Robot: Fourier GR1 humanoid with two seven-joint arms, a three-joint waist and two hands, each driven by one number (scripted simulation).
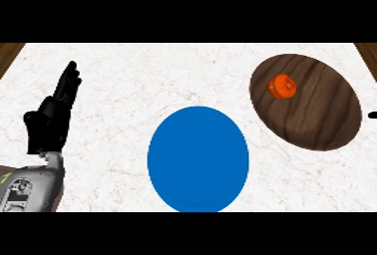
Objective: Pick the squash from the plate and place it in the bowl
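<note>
The squash (282, 86), small, orange and rounded, lies on the plate (316, 119) in the upper right of the head view, on the plate's upper left part and well inside its rim. It is far across the tabletop (117, 89) from the left hand (46, 127), which rests at the left side with its black fingers straight and pointing up, holding nothing and touching none of the things. Its grey forearm (26, 191) comes in at the lower left corner. Of the right hand (373, 115) only a small black sliver shows at the right edge, just beside the plate's rim and apart from the squash; I cannot tell how it is set.

The tabletop is white stone with faint pale veins, and brown wood (9, 52) shows past its two far corners.

The plate is dark brown with a wood grain and carries the squash alone. The bowl (197, 159), plain bright blue, stands in the lower middle, between the left hand and the plate, close to the plate's lower left rim without touching it. Only its smooth blue inside shows.
</note>
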